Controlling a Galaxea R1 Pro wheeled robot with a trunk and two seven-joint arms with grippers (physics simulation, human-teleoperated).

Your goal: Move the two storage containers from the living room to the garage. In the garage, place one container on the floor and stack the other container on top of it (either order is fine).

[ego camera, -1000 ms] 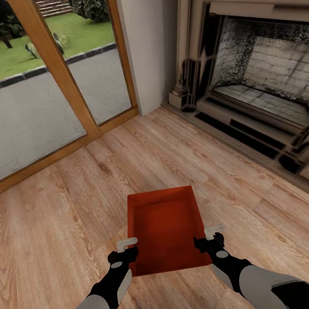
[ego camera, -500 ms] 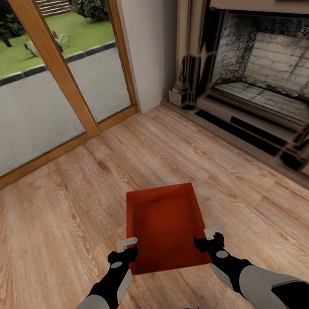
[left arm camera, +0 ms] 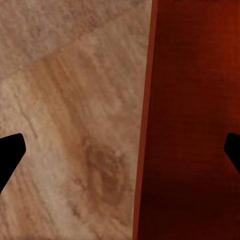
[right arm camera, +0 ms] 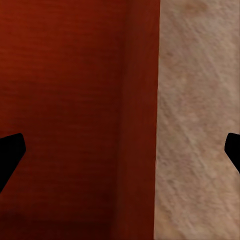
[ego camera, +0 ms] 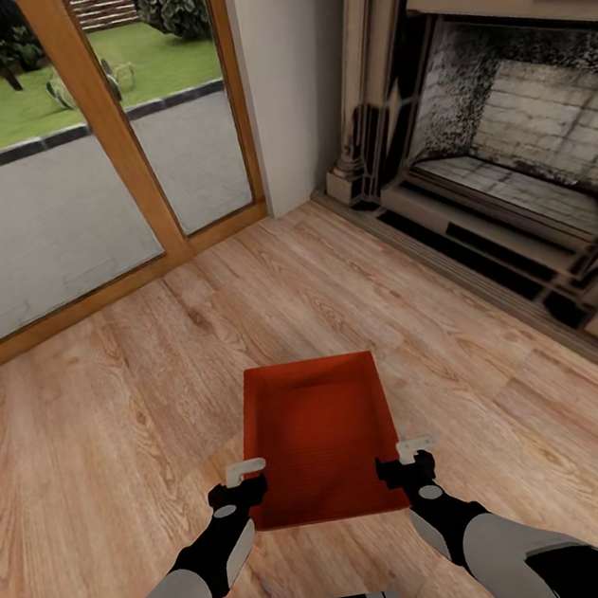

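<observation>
One orange-red storage container sits low over the light wood plank floor of the living room, straight ahead of me. My left gripper is at its near left corner and my right gripper at its near right corner. In the left wrist view the left gripper has its dark fingertips far apart, astride the container's side wall. The right wrist view shows the same: the right gripper is spread wide across the opposite wall of the container. Both are open. I cannot tell whether the container rests on the floor.
A large fireplace with a stepped hearth runs along the right. Glass doors in a wooden frame stand ahead on the left, with paving and lawn behind them. A white wall section separates them. Wood floor spreads on both sides.
The whole picture has shifted slightly, so the camera moved. The container's far edge sits a little higher in the view. Both grippers hold the same spots at its walls.
</observation>
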